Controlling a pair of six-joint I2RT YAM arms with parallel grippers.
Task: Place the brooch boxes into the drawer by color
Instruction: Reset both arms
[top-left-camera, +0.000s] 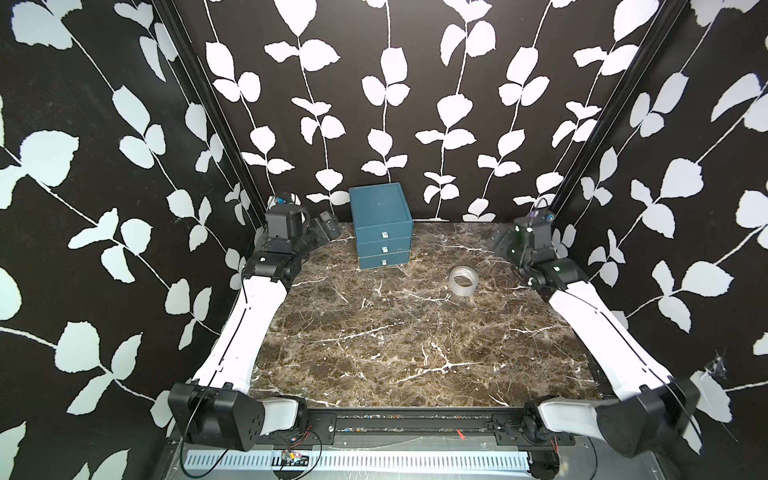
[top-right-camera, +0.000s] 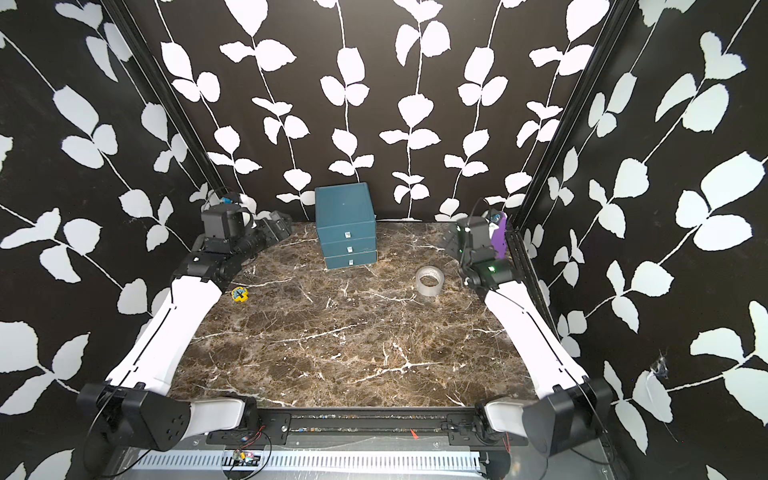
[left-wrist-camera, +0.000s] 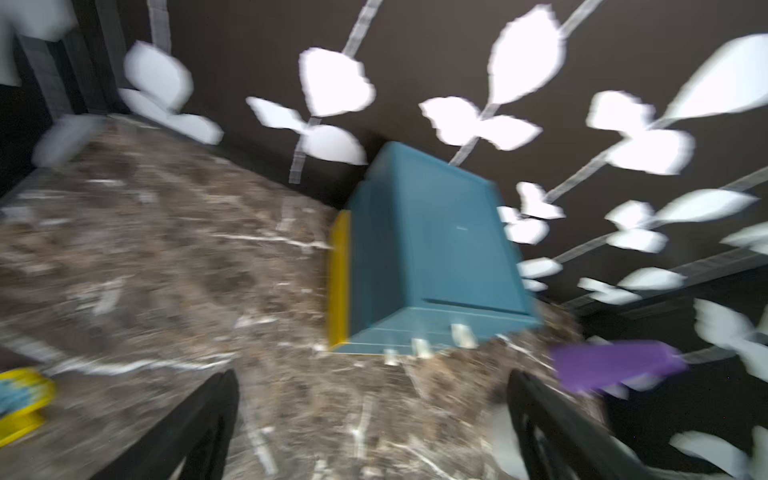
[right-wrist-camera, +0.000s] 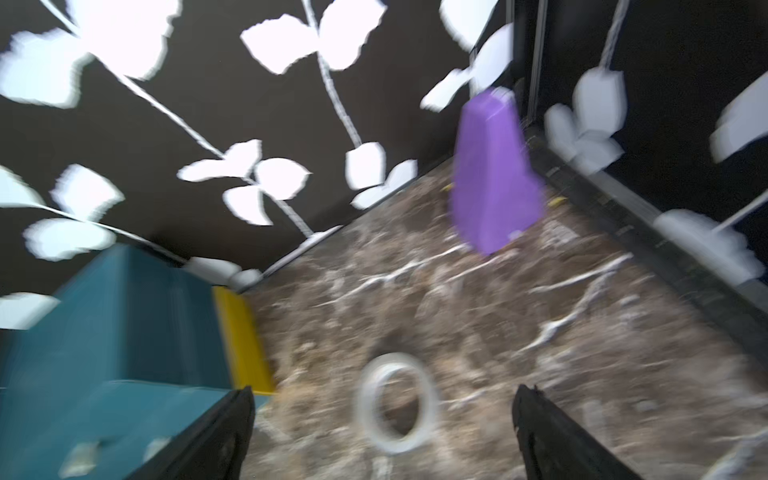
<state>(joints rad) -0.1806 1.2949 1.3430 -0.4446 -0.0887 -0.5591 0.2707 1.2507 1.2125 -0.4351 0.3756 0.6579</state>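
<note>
Looks done to me: the drawer (top-left-camera: 384, 241) sits shut at the back of the counter (top-left-camera: 374, 353), no brooch boxes in sight. Your left hand (left-wrist-camera: 371, 376) and right hand (right-wrist-camera: 384, 390) both gape wide, empty. Park them clear of the tape roll (top-left-camera: 464, 281).

Upright teal drawer chest (top-left-camera: 380, 214), drawers shut, near back wall

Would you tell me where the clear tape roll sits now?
In both top views the tape roll lies on the tabletop, in its right half, just front-right of the drawer.
</note>
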